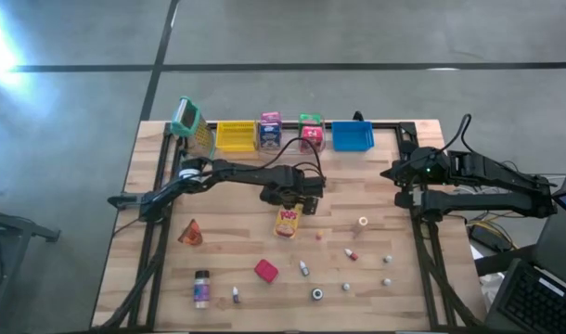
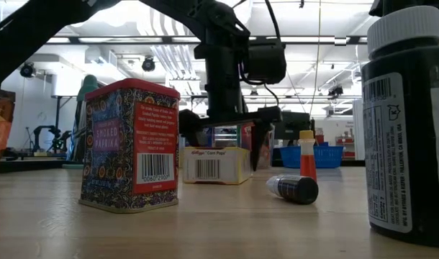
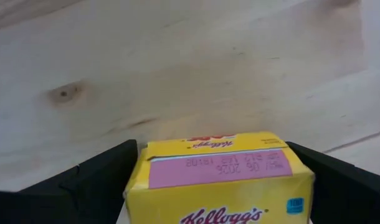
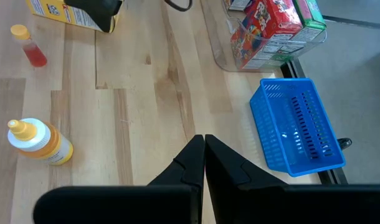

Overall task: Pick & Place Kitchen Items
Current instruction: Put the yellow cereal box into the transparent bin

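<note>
A: I see my left tool point(image 1: 288, 206) spread wide, straddling the yellow cereal box point(image 1: 288, 222) lying at frame centre on the table point(image 1: 237, 255).
B: My right tool point(image 4: 204, 146) sits closed, frame right, near the blue bin point(image 4: 299, 124).

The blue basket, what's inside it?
Nothing shows inside the blue basket; its slotted floor looks bare. The near wall hides a strip of that floor, so something tiny there can't be ruled out.

Between my black fingers point(image 3: 96, 180) sits a yellow cereal box point(image 3: 218, 177) with a pink band and red lettering; nearby I see a blue bin point(image 4: 299, 124), a red-and-blue patterned paprika tin point(image 2: 129, 144), pale wood table point(image 3: 177, 56).
</note>
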You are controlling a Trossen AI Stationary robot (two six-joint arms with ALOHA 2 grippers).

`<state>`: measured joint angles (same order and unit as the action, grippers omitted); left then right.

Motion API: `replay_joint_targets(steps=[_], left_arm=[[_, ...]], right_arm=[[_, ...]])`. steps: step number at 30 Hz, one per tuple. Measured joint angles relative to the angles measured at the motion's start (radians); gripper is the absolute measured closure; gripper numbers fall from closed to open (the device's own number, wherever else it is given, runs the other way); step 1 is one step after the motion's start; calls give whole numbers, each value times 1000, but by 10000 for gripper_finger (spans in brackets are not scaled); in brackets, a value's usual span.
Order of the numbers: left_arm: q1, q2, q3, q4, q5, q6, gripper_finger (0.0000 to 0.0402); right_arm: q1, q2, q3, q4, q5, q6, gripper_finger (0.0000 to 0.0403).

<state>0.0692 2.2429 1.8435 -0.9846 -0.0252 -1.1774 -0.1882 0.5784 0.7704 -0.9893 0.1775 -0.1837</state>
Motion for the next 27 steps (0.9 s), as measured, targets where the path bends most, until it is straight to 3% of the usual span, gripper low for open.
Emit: replay_joint_targets(steps=[15, 21, 27], left_arm=[[-3, 0, 0, 23, -4, -6, 8], [-3, 0, 0, 23, -10, -1, 48], [-4, 0, 0, 20, -35, 132, 78]], right_arm=[[0, 0, 0, 0, 0, 0, 394], [0, 0, 0, 0, 0, 0, 394], [0, 0, 0, 0, 0, 0, 394]])
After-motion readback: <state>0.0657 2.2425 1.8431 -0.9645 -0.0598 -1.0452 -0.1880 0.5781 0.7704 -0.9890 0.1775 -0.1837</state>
